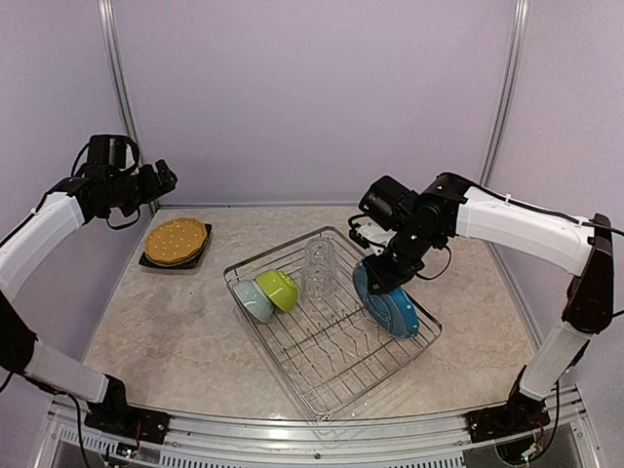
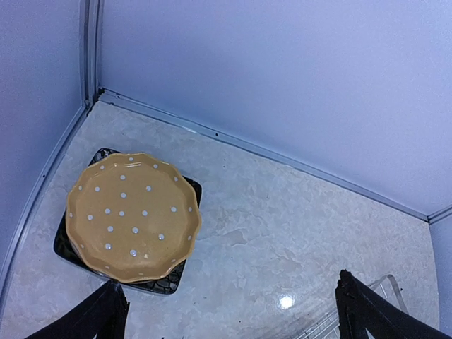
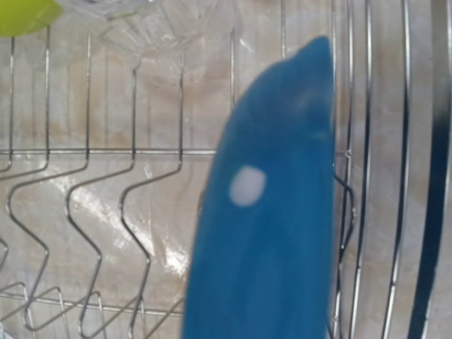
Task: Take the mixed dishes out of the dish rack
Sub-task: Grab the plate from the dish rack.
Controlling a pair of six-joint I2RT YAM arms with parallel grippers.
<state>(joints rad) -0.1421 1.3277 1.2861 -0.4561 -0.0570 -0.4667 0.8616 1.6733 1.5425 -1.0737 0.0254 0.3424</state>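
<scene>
The dish rack (image 1: 331,363) sits mid-table. In it a blue-dotted plate (image 1: 395,308) stands on edge at the right. My right gripper (image 1: 376,275) is down on that plate's upper rim and shut on it. In the right wrist view the plate (image 3: 275,240) runs straight in between the jaws, and my own fingers are out of frame. A lime bowl (image 1: 278,289), a pale-blue bowl (image 1: 253,300) and two clear glasses (image 1: 318,265) also stand in the rack. My left gripper (image 2: 229,311) hangs open high above the table, beside the orange-dotted plate (image 2: 131,215) stacked on the black square plate (image 2: 161,284).
The stacked plates (image 1: 175,240) lie at the back left, close to the corner of the wall (image 2: 92,92). The rack's wire tines (image 3: 92,205) rise just left of the blue plate. A glass (image 3: 155,25) and the lime bowl (image 3: 21,14) stand beyond it.
</scene>
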